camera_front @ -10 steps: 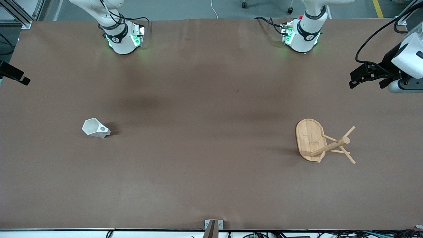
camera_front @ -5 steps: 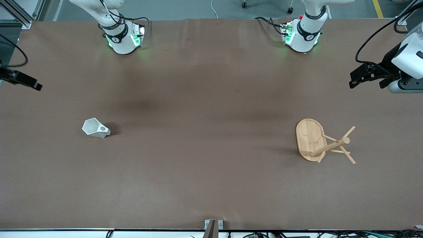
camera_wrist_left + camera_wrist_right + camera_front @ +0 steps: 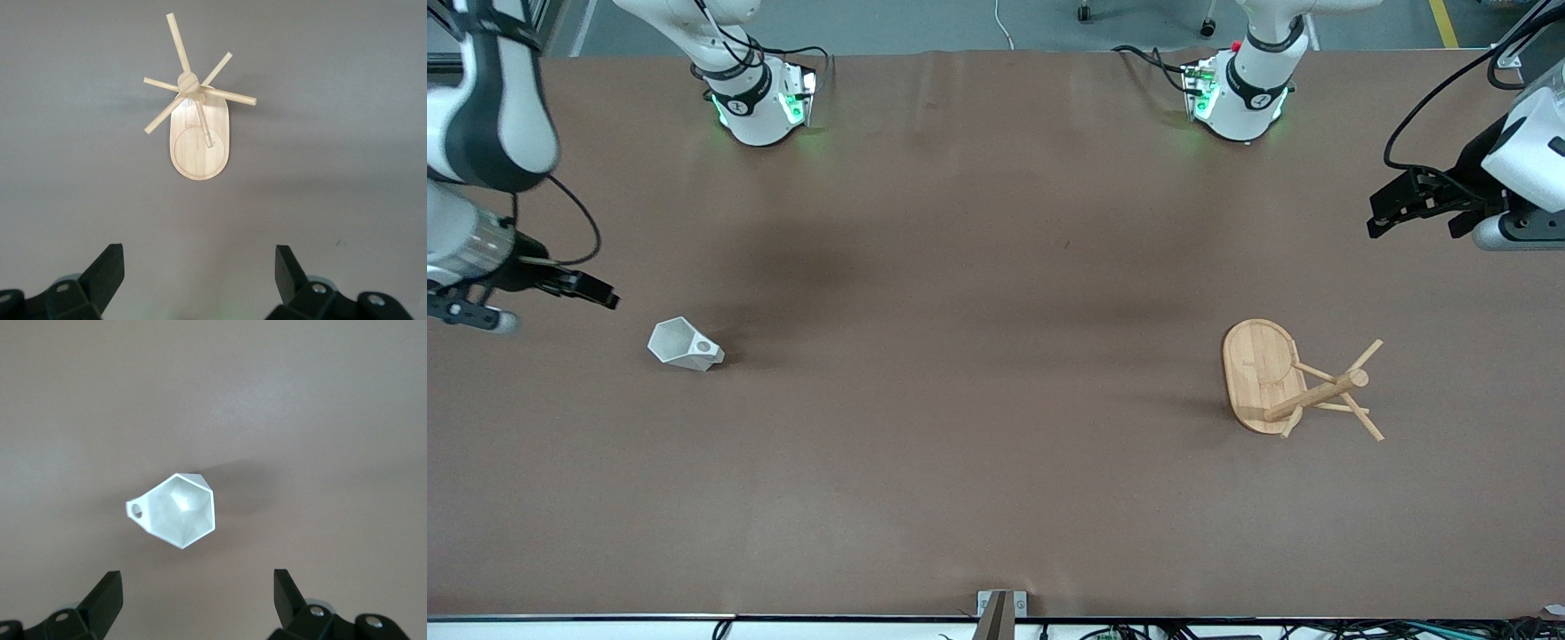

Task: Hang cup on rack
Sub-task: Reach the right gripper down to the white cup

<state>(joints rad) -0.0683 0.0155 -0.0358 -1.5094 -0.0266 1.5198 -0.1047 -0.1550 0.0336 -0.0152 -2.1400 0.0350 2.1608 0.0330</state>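
Meanwhile cup and rack well apart on table, left claw and right claw open at its ends

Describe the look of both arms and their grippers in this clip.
Both arms are glossy white with black joint bands, green lights at the bases and black cables along the links. The left gripper and right gripper are black, each with two wedge-shaped fingers.

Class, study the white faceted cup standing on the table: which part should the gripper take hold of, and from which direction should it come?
Probably grip the cup by its rim wall, coming straight down from above. It stands upright with its wide mouth open upward and tapers to a narrow base, so a side grip could slip. The small pierced handle should stay free for a rack peg. The open right gripper hovers near it.
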